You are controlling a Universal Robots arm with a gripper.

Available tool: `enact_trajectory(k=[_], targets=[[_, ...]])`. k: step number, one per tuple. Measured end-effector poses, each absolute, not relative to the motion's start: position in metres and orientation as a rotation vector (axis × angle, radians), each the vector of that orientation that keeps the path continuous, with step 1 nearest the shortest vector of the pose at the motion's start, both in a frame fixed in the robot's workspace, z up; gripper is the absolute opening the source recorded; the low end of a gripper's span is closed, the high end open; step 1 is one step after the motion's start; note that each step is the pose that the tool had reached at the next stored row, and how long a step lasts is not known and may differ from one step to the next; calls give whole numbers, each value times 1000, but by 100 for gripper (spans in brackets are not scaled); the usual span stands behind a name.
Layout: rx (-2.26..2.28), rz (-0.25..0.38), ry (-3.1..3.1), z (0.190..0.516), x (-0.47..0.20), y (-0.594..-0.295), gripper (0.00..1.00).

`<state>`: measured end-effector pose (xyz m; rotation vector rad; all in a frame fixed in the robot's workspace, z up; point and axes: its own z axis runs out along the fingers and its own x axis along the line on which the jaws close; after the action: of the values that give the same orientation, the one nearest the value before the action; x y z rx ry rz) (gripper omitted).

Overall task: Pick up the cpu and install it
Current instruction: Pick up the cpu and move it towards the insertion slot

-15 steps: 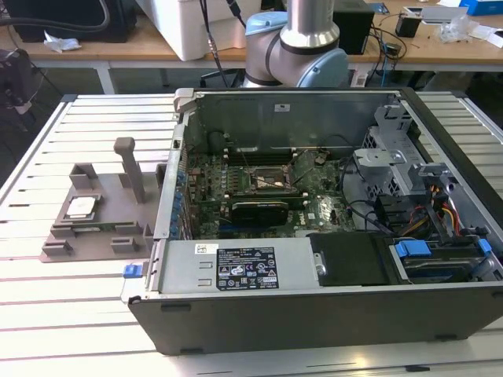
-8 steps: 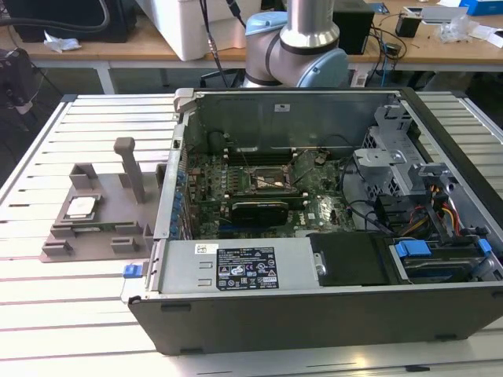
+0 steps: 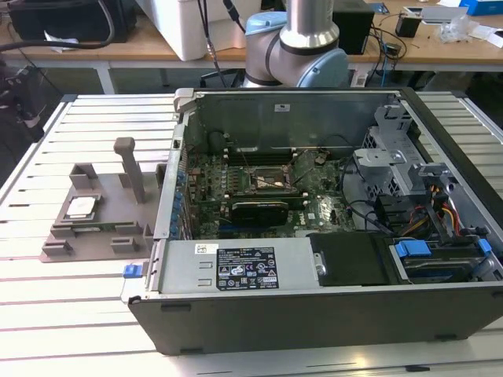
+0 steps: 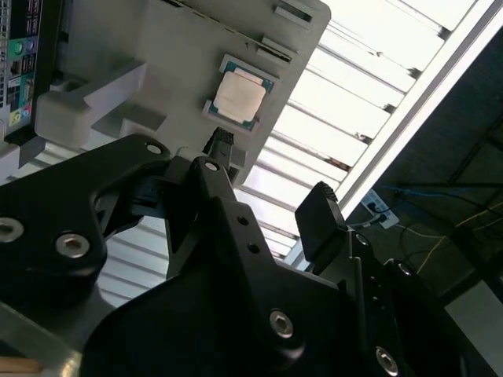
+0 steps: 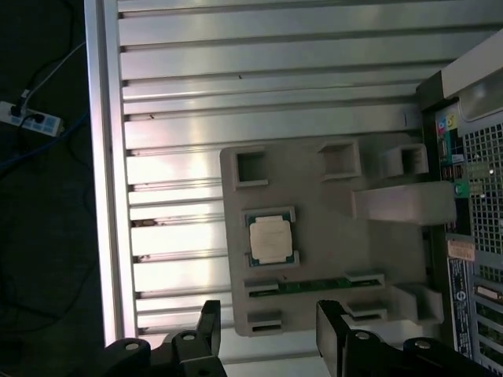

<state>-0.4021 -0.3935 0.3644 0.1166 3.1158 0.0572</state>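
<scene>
The cpu (image 3: pixel 81 207) is seated in the tray (image 3: pixel 85 174); the gripper (image 5: pixel 269 323) is part open, nothing held.
At the exterior view's left the tray is set on the slatted table (image 3: pixel 47 314), just beside the open computer case (image 3: pixel 314 314).

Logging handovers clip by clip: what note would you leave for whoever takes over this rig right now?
Gripper: open, empty, not touching the cpu.
Cpu: lying flat in its recess in the grey tray, which sits on the table beside the case, at the exterior view's left.
Socket: inside the case, on the board; the cpu is not in it.
Done: nothing shows as done.
Left: both the pick-up and the install.
</scene>
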Motion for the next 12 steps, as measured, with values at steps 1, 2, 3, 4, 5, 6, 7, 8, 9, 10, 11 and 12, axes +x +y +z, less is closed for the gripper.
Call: enact_trajectory(k=[1, 2, 3, 4, 5, 6, 7, 8, 9, 10, 11, 12], targets=[[117, 57, 3116, 363, -402, -393, 60], [117, 57, 3116, 361, -401, -393, 60], [117, 57, 3116, 360, -401, -393, 60], [117, 57, 3116, 359, -401, -393, 60], [117, 57, 3116, 358, -400, -393, 60], [117, 57, 3116, 356, -400, -393, 60], [116, 57, 3116, 355, -399, -393, 60], [117, 57, 3116, 354, -398, -393, 60], [117, 57, 3116, 352, -397, -393, 60], [117, 57, 3116, 351, -397, -392, 60], [117, 57, 3116, 350, -397, -392, 60], [116, 56, 3116, 349, -396, -392, 60]])
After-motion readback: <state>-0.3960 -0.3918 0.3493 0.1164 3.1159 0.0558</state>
